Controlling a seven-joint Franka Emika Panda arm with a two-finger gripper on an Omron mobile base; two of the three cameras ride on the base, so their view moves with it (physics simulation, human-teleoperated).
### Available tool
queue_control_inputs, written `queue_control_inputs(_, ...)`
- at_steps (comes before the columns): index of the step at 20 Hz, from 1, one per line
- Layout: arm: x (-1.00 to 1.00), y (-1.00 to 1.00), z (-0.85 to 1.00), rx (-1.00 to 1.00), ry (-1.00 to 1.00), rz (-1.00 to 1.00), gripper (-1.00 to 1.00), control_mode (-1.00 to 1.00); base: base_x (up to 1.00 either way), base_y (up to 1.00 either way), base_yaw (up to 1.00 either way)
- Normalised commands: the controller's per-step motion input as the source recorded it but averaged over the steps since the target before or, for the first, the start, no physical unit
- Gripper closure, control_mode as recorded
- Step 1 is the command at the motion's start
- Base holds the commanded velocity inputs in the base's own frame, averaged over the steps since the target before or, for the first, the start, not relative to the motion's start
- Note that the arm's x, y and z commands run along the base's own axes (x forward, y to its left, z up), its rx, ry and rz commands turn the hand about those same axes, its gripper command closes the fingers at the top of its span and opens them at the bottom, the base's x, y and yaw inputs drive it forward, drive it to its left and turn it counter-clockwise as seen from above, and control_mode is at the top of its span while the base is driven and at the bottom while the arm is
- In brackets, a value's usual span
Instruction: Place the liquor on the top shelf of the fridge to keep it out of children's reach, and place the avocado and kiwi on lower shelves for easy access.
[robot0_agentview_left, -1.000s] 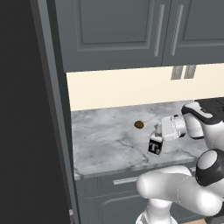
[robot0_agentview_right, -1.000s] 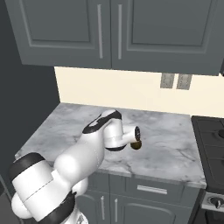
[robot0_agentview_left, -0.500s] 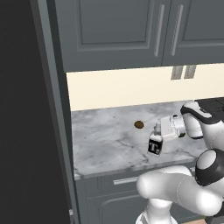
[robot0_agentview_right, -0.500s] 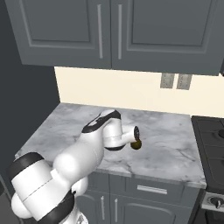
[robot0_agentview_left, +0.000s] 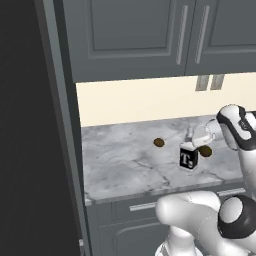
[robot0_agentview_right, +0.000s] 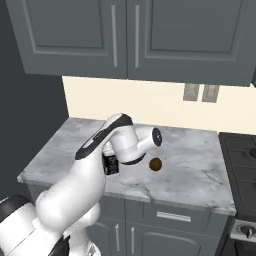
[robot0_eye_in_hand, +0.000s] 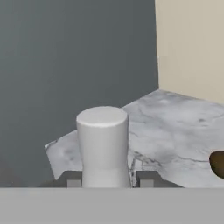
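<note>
The liquor bottle (robot0_agentview_left: 189, 156) is held upright above the grey marble counter (robot0_agentview_left: 125, 165), near the middle of its depth. Its black label with a white letter faces the left base camera. In the right base view the same bottle (robot0_agentview_right: 110, 163) is partly hidden behind the white arm, and only the labelled body shows.

The gripper (robot0_agentview_left: 192, 137) reaches the bottle from the right side, at the height of the neck. In the hand view the pale cap and neck (robot0_eye_in_hand: 103, 146) stand upright between the two dark fingers (robot0_eye_in_hand: 146, 179), one on each side and very close to the neck. The fingers are clamped on the neck of the bottle, as far as the pictures show. The bottle's base is lifted off the counter.

A small brown round fruit, probably the kiwi (robot0_agentview_left: 159, 142), lies on the counter to the left of the bottle and a little behind it, apart from it. A second dark, olive-brown fruit, probably the avocado (robot0_agentview_left: 205, 151), lies just beside the bottle on its right, under the arm. In the right base view this fruit (robot0_agentview_right: 155, 164) lies to the right of the arm, and in the hand view one dark fruit (robot0_eye_in_hand: 218, 163) appears at the right edge.

A tall dark grey panel (robot0_agentview_left: 60, 125) rises at the left end of the counter. Dark grey wall cabinets (robot0_agentview_right: 135, 37) hang above, and a cream wall with a double socket (robot0_agentview_right: 201, 92) is behind.
</note>
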Motion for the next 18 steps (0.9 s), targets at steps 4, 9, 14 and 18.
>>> queue_control_inputs(4,-0.49,0.08,0.73,-0.11,0.05,-0.41,1.00,-1.00,0.00,0.00,0.00)
queue_control_inputs(9,-0.57,0.08,0.51,-0.08,0.00,-0.42,1.00,-1.00,0.00,0.00,0.00)
queue_control_inputs(14,-0.44,0.14,0.49,-0.03,0.00,-0.34,1.00,-1.00,0.00,0.00,0.00)
queue_control_inputs(18,-0.36,0.20,0.40,0.00,0.00,-0.29,1.00,-1.00,0.00,0.00,0.00)
